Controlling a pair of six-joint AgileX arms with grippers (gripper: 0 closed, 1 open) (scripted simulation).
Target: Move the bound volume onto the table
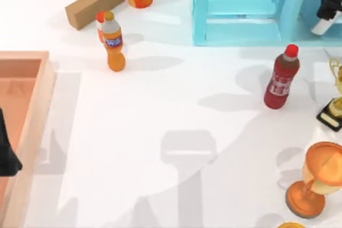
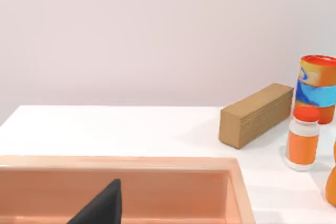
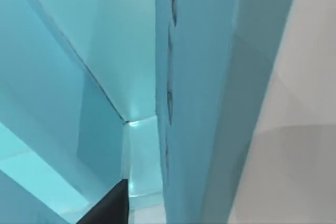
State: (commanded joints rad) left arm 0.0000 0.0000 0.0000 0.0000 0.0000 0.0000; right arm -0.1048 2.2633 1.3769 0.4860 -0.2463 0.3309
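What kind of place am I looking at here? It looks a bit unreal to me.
Most likely a computer-rendered test tabletop, not a real room. A plain white table carries unrelated props: soda bottles, a cardboard box, trophies, a wooden tray and a light-blue shelf unit, against a blank wall.

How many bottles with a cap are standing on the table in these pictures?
3. The orange bottle stands at back left with a small orange bottle close behind it; the red bottle stands at right. Others may be hidden.

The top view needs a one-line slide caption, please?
Right gripper at the light-blue shelf; bottles on the table.
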